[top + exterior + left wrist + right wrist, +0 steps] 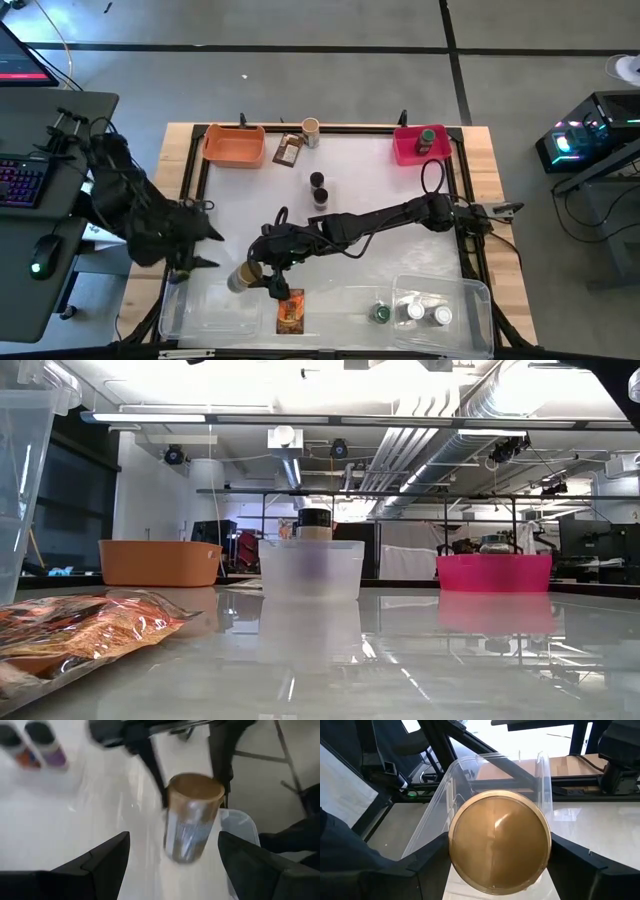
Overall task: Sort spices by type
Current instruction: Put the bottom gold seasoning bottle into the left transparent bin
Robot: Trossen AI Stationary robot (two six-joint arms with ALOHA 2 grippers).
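A round gold-capped jar (pixel 500 849), smooth metal lid over a clear body, sits clamped in the right gripper (pixel 262 275), held above the white tabletop just beside the orange packet (pixel 290 311) and the left clear tub (pixel 205 310). The left gripper (pixel 190 268) hangs near it, fingers spread wide and holding nothing. The right clear tub (pixel 470 300) holds two white-capped jars (pixel 428 314), with a green-capped jar (pixel 381 314) beside them.

Left wrist view: tan-capped jar (pixel 192 817) blurred, label unreadable; two dark-capped jars (pixel 31 742) cut by top-left edge. Low view: packet (pixel 75 632) cut off at left edge; jar behind frosted tub (pixel 311 568) mostly hidden.
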